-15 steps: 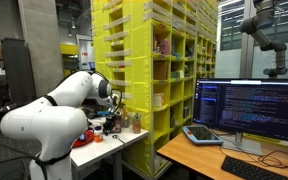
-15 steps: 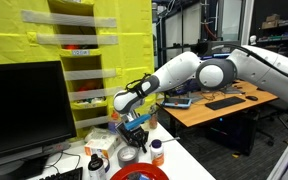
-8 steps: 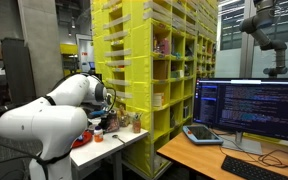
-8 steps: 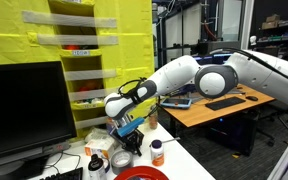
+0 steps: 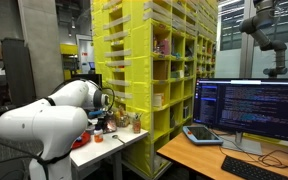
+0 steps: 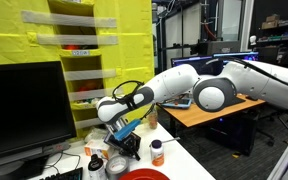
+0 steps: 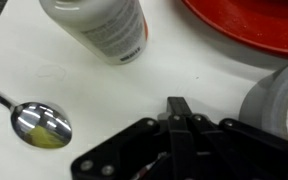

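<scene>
Hovering closed and empty, the end effector (image 7: 179,105) faces a white bottle (image 7: 99,30) and a spoon (image 7: 41,124).

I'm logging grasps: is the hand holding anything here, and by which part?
Nothing is held. In the wrist view the hand is shut on nothing; the spoon and the grey tape roll lie to either side of it.

An exterior view looks from afar past the arm (image 5: 54,125), lower left, toward the yellow shelving (image 5: 154,70). An exterior view stands close, facing both across the table (image 6: 191,162). The wrist view looks closely down on that table, gripper (image 7: 179,105) at bottom centre.
</scene>
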